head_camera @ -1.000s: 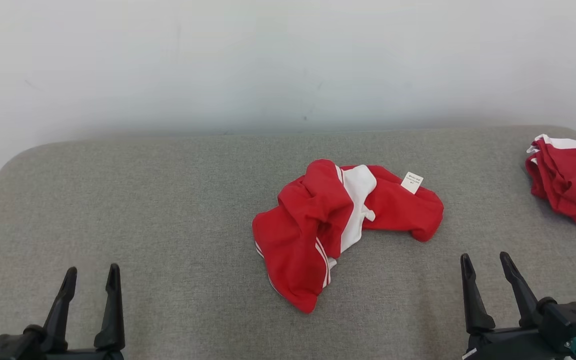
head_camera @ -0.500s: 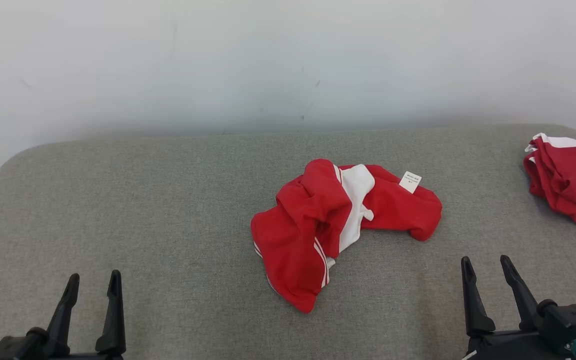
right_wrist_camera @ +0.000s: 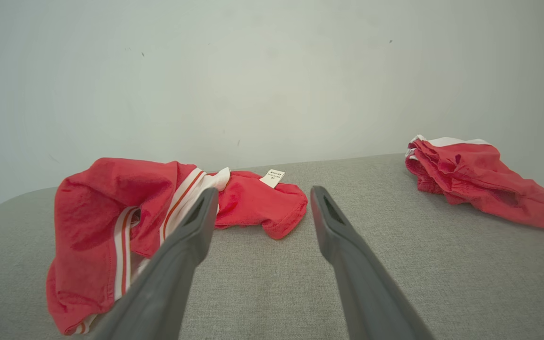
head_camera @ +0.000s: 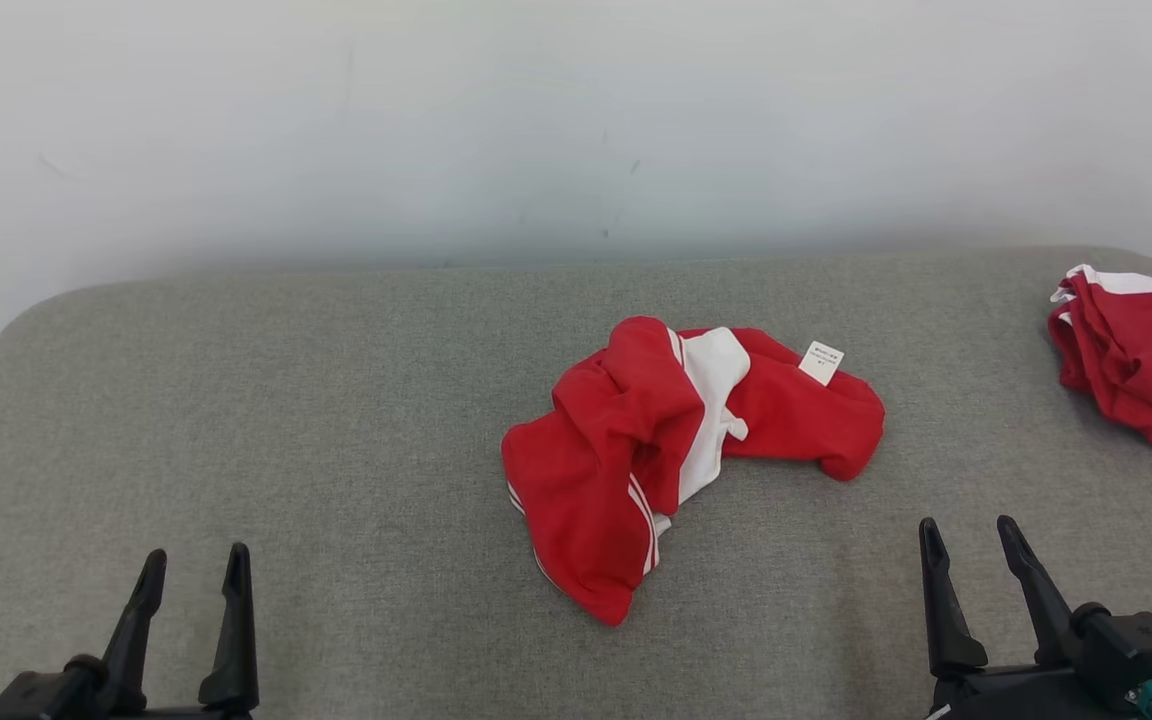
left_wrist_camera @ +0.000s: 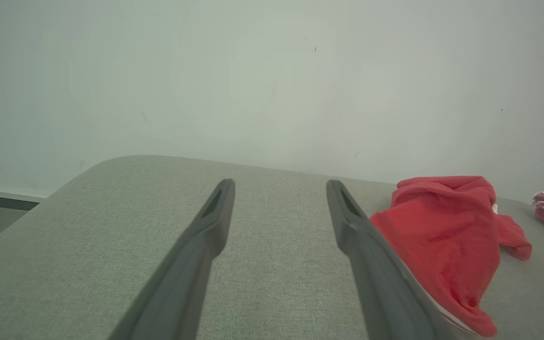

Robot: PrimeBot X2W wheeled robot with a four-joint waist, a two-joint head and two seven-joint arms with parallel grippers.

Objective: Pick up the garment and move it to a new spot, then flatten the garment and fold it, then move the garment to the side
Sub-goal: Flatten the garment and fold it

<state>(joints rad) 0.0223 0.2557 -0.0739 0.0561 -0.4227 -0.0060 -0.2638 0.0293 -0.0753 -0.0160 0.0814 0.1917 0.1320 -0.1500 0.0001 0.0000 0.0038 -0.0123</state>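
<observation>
Jaws: left gripper [head_camera: 198, 553] and right gripper [head_camera: 966, 522] spread, empty.
Garment: red-and-white garment [head_camera: 626, 440] crumpled on grey cushion [head_camera: 336, 450], untouched.

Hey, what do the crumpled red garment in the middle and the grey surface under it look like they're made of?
Crumpled red garment: probably thin, soft cloth, matte; it slumps in loose folds, with white stripes and a sewn label. Grey surface: seemingly woven upholstery fabric, matte; a coarse weave shows, and the rounded corners hint at padding underneath.
</observation>
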